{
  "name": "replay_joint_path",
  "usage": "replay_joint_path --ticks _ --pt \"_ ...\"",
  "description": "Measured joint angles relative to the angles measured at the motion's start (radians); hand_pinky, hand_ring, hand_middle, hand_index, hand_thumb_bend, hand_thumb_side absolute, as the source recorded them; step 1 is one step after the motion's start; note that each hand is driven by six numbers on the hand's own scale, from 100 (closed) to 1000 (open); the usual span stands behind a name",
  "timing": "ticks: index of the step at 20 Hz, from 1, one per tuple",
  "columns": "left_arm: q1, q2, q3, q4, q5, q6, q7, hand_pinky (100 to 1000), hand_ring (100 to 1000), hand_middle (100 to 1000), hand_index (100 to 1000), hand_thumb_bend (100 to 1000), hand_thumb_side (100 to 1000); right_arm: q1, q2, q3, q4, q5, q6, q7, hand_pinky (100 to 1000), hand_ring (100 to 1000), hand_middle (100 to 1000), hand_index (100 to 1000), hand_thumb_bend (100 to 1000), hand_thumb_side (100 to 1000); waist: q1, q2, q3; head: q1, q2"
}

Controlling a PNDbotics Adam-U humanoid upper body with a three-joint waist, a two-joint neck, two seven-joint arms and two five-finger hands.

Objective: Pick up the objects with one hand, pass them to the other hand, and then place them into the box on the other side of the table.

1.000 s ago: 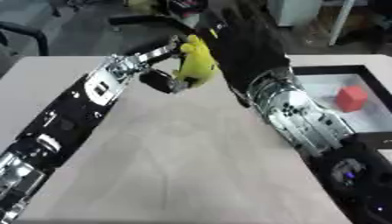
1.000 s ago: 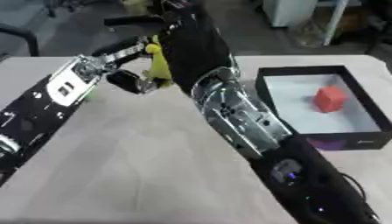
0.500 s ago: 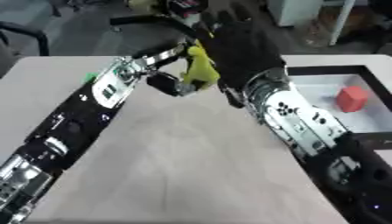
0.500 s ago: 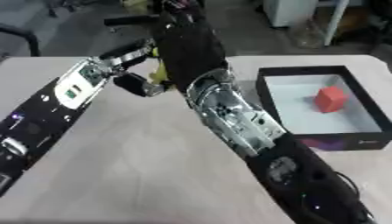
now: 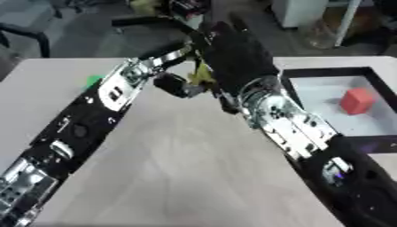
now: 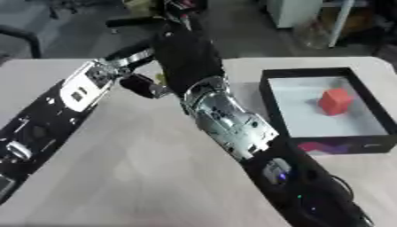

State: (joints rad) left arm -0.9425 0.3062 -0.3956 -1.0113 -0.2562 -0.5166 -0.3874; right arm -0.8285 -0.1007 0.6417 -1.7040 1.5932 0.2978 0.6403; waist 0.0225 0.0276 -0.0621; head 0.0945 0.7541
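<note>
Nearest, the pale table shows a smooth, faintly grained top, and both arms run up across it from the lower corners, black casings broken by glossy silver joints. On the right side sits the box, a shallow rectangular tray with thin black walls and a light grey floor; a small red block with squarish faces rests toward its far right part, apart from the walls. Farther in, near the middle of the table's far half, the two arms meet. The left hand is a slim, partly silver gripper at the end of the silver-and-black forearm, its fingers curled against a yellow thing, which looks lumpy and irregular and is held above the tabletop just beside the right arm; only a narrow strip of it shows. The right hand is the bulky black one at the end of its own forearm, and its fingers are spread open. A small green spot shows at the left, just beside the left forearm; its shape is unclear. Beyond the table's far edge lies a dark floor.
</note>
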Motion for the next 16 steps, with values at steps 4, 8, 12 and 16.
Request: replay_joint_path --ticks 4,8,12,16 --pt "0.0 0.0 0.002 -0.006 -0.015 -0.01 0.011 640 425 356 436 135 181 0.002 0.005 0.003 0.021 -0.035 0.037 0.016 1000 885 899 955 284 117 0.0 0.0 0.0 0.0 0.0" --pt "0.0 0.0 0.003 -0.007 -0.028 -0.016 0.021 640 424 356 438 135 181 0.006 0.005 0.006 0.042 -0.067 0.078 0.038 1000 860 856 932 232 100 0.0 0.0 0.0 0.0 0.0" --pt "0.0 0.0 0.003 -0.007 -0.034 -0.017 0.023 640 424 356 438 136 183 0.006 0.005 0.006 0.056 -0.085 0.109 0.056 1000 792 784 850 173 100 0.0 0.0 0.0 -0.004 0.0" --pt "0.0 0.0 0.002 -0.006 -0.037 -0.019 0.021 641 425 357 439 132 184 0.005 0.006 0.005 0.065 -0.093 0.131 0.057 1000 730 652 684 134 100 0.0 0.0 -0.001 -0.008 0.0"
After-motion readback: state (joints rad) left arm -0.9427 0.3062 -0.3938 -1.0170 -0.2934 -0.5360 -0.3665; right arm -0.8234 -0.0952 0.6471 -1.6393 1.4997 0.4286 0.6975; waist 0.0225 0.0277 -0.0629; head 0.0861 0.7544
